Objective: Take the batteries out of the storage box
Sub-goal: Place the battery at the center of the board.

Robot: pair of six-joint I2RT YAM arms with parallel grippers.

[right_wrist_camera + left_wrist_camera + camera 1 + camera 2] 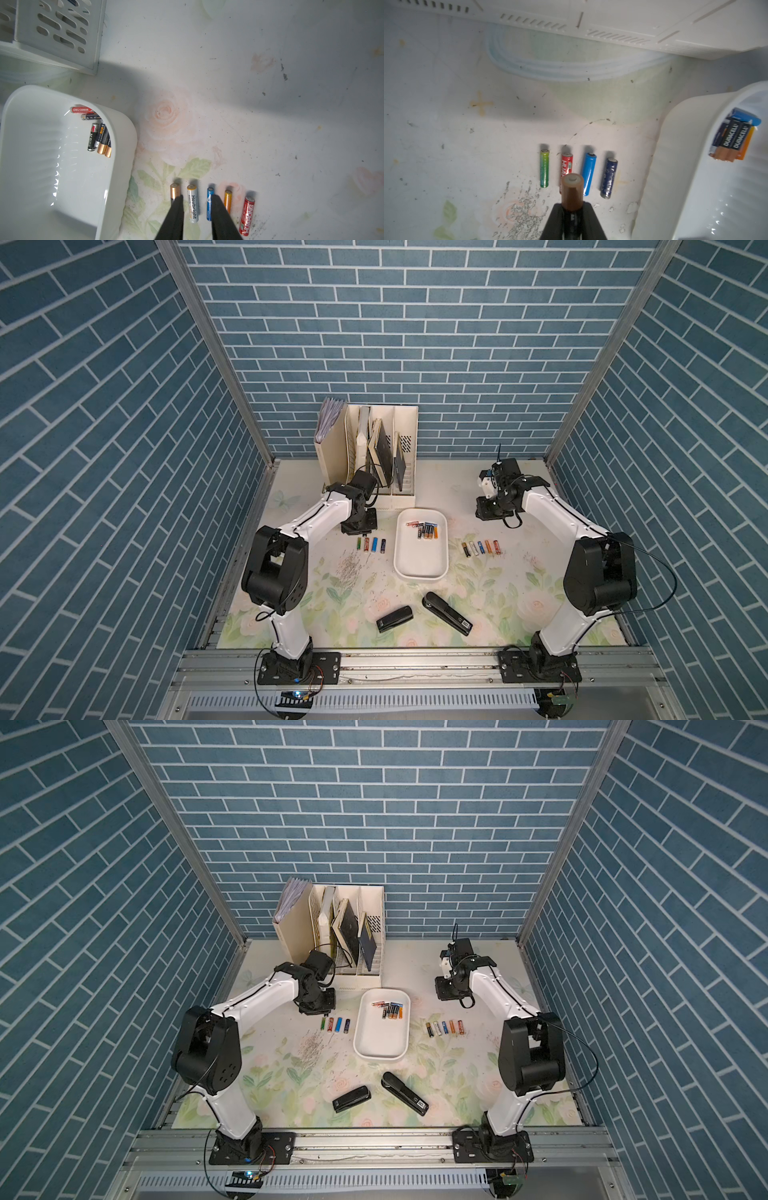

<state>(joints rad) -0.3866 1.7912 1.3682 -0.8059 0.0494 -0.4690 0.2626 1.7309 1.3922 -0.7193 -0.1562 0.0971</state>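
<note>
Your left fingers [556, 220] pinch a copper-ended battery [572, 193] near the row [588, 172] left of the storage box [419, 562], while your right fingers [174, 216] hang narrowly parted and empty; release carelessly and it knocks that row rolling.

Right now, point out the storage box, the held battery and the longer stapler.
storage box [419, 562]: in a top view, bare floor.
held battery [572, 194]: left wrist view, copper end.
longer stapler [448, 613]: in a top view, mid-body.

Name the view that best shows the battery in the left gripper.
The left wrist view: the copper-tipped battery shows close up, clamped in the left gripper. In both top views it cannot be made out; the right wrist view misses it.
</note>
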